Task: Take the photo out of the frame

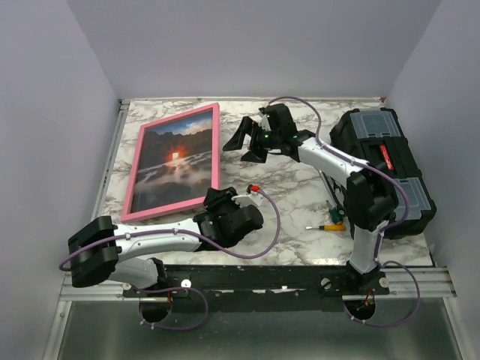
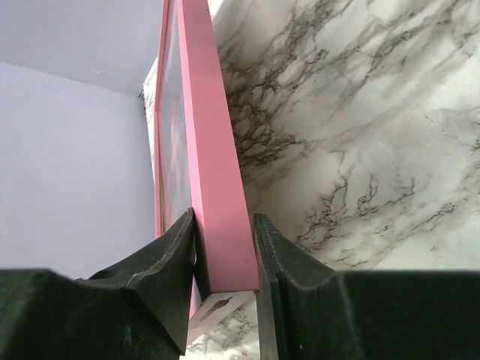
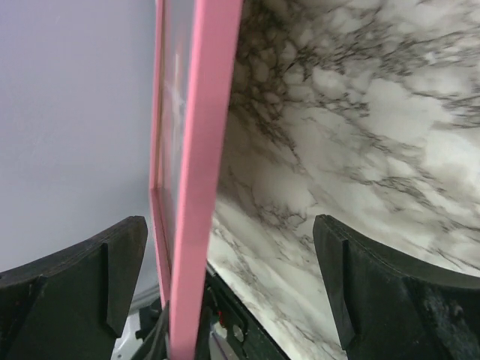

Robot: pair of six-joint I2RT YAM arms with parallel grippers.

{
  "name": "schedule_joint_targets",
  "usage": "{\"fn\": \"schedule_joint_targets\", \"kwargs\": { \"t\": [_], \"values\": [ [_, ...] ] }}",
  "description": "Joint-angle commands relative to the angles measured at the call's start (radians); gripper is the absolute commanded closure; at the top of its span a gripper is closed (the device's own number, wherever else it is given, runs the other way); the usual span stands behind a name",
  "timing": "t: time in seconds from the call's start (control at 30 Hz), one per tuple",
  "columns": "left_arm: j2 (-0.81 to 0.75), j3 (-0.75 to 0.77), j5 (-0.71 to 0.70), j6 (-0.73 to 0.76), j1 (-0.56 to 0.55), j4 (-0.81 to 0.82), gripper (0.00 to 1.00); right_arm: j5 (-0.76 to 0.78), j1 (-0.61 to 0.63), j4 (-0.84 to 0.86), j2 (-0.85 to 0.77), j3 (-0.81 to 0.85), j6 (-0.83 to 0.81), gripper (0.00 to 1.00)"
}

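The pink frame (image 1: 212, 150) is held up at a tilt over the left half of the marble table (image 1: 292, 195). The photo (image 1: 176, 157), a dark seascape with an orange glow, faces up inside it. My left gripper (image 1: 220, 198) is shut on the frame's near right corner. In the left wrist view both pads press the pink rail (image 2: 214, 150) at my left gripper (image 2: 225, 255). My right gripper (image 1: 247, 142) stands open beside the frame's right long edge. In the right wrist view the rail (image 3: 202, 150) runs between the wide-apart fingers of my right gripper (image 3: 229, 277), nearer the left one and touching neither.
A black toolbox (image 1: 382, 169) fills the right side of the table. A small screwdriver (image 1: 330, 223) with a yellow-orange handle lies to the left of it, near the right arm's base. Walls close in the left, back and right sides.
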Motion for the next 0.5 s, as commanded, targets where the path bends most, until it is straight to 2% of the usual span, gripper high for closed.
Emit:
{"fn": "schedule_joint_targets", "kwargs": {
  "t": [0.0, 0.2, 0.33, 0.47],
  "values": [
    [-0.068, 0.029, 0.063, -0.132, 0.002, -0.032, 0.91, -0.218, 0.023, 0.35, 0.083, -0.076, 0.119, 0.0],
    [-0.095, 0.031, 0.072, -0.167, -0.001, -0.07, 0.92, -0.333, 0.034, 0.627, 0.217, -0.066, 0.277, 0.0],
    [-0.101, 0.03, 0.075, -0.187, -0.004, -0.089, 0.92, -0.334, 0.055, 0.64, 0.256, -0.026, 0.288, 0.01],
    [-0.115, 0.032, 0.091, -0.193, -0.007, -0.087, 0.91, -0.334, 0.067, 0.687, 0.296, -0.011, 0.338, 0.11]
  ]
}}
